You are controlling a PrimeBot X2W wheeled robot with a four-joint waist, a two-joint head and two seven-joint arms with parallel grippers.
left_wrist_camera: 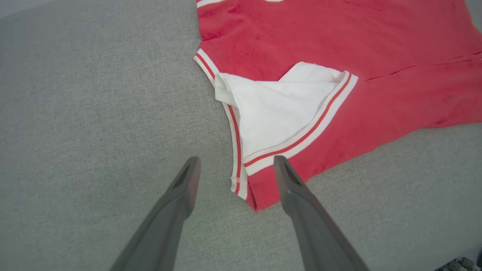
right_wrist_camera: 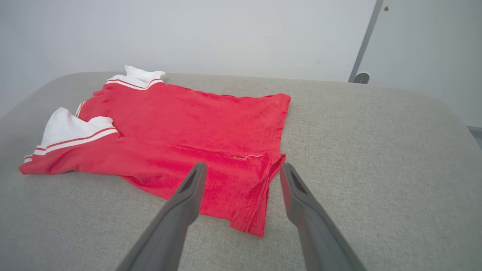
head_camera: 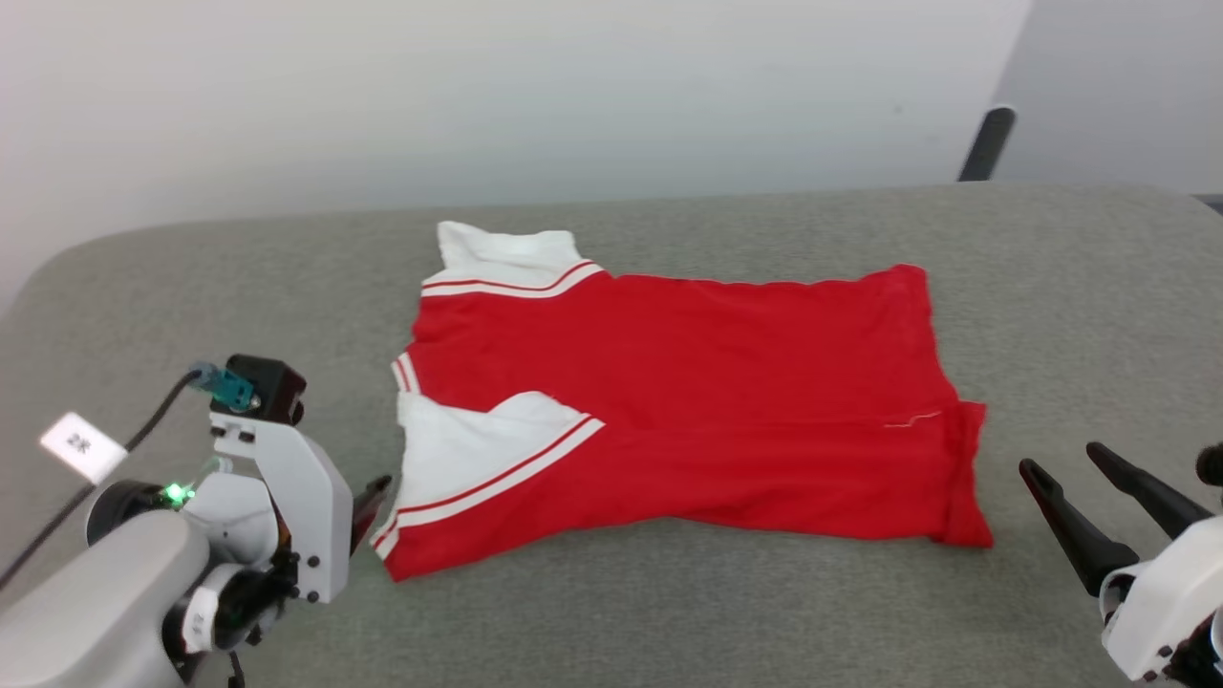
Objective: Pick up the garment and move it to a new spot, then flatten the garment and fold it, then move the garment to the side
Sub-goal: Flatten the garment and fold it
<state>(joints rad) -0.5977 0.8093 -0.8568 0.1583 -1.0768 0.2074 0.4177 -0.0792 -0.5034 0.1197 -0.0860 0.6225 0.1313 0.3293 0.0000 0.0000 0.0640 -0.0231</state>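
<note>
Lying across the middle of the grey cloth-covered counter (head_camera: 191, 287), the garment (head_camera: 688, 401) shows its plain red side, with the near long edge folded over onto the body. Its white sleeves point toward the robot's left and its hem toward the right. The left gripper (left_wrist_camera: 233, 165) is by the near sleeve corner, jaws spread wide and empty. The right gripper (head_camera: 1061, 459) sits near the hem's near corner, jaws likewise apart, holding nothing.
</note>
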